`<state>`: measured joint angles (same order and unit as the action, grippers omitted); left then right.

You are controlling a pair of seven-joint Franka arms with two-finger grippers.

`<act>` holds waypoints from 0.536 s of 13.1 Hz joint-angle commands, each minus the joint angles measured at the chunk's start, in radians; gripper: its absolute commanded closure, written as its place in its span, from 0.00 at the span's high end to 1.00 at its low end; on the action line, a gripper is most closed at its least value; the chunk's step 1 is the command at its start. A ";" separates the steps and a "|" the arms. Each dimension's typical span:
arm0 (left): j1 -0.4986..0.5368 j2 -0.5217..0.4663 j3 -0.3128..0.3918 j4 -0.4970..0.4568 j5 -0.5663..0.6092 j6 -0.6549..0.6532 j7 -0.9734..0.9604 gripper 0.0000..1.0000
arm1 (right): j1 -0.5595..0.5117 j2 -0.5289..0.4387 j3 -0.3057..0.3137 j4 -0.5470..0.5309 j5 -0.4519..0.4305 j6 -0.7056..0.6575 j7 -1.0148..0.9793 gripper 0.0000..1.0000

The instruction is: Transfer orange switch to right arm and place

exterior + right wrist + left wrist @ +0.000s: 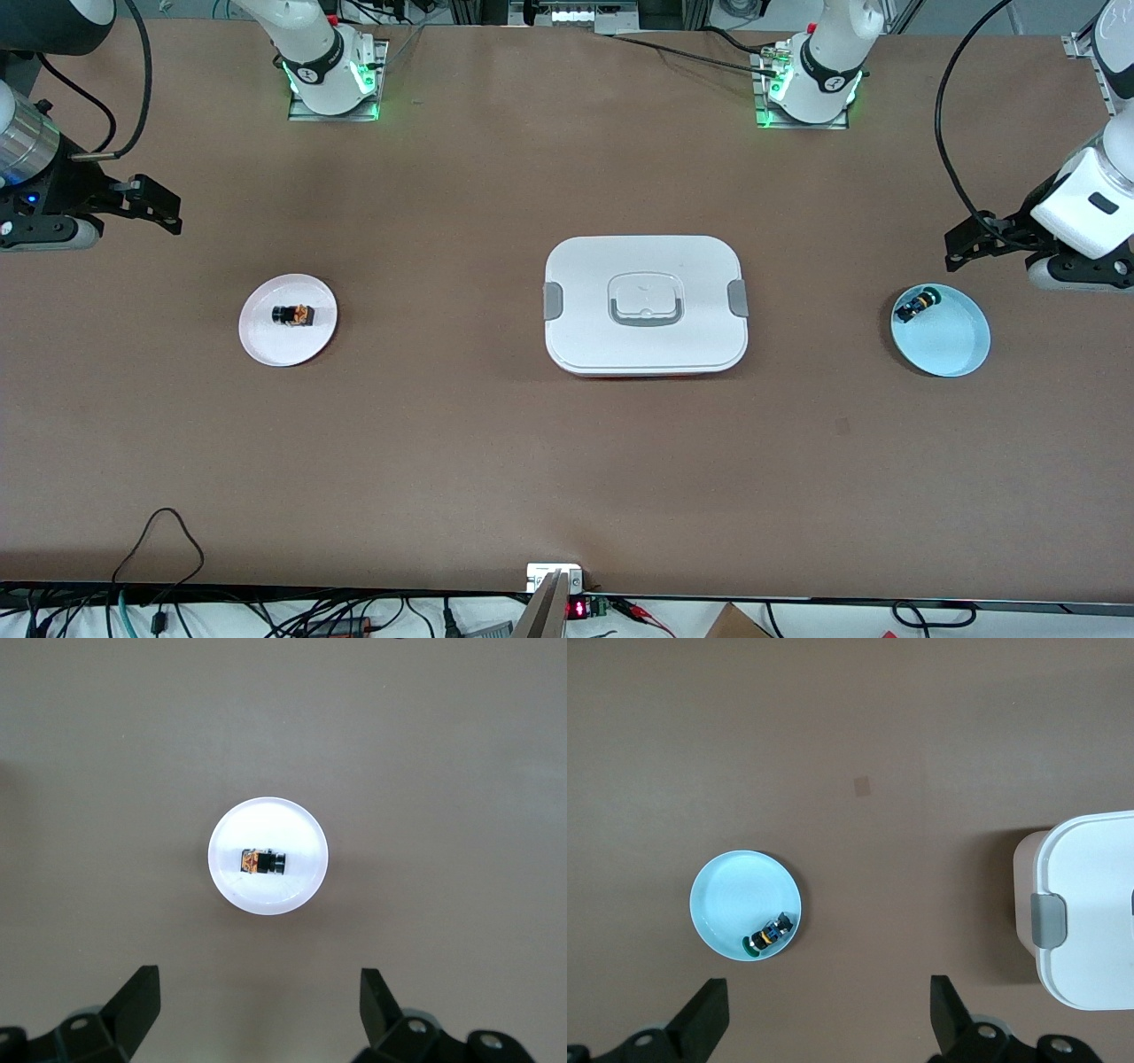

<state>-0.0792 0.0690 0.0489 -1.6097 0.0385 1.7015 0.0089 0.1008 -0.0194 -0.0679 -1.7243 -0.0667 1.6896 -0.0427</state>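
The orange switch (293, 314), black with an orange and tan end, lies on its side on a white plate (275, 344) toward the right arm's end of the table. It also shows in the right wrist view (263, 861) on the plate (297, 828). My right gripper (165, 211) is open and empty, up over bare table beside that plate; its own view shows it (263, 1001) clear of the switch. My left gripper (957, 250) is open and empty, up over the table beside a blue plate (955, 344); it also shows in the left wrist view (830, 1010).
A black switch with a green cap and blue part (916, 306) lies in the blue plate, seen also in the left wrist view (769, 935). A closed white box with grey latches (645, 304) stands mid-table. Cables hang along the table's near edge.
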 commanded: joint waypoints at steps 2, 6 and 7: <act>0.006 -0.006 0.000 0.014 -0.014 -0.022 0.006 1.00 | 0.011 0.016 0.000 0.028 0.005 -0.022 0.023 1.00; 0.006 -0.006 0.000 0.013 -0.014 -0.022 0.006 1.00 | 0.007 0.010 -0.004 0.028 0.027 -0.025 0.023 1.00; 0.006 -0.006 0.000 0.013 -0.014 -0.020 0.006 1.00 | 0.002 0.006 -0.007 0.028 0.040 -0.031 0.024 1.00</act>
<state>-0.0790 0.0690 0.0498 -1.6097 0.0385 1.7015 0.0089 0.1064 -0.0146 -0.0679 -1.7222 -0.0537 1.6880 -0.0325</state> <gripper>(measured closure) 0.000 0.000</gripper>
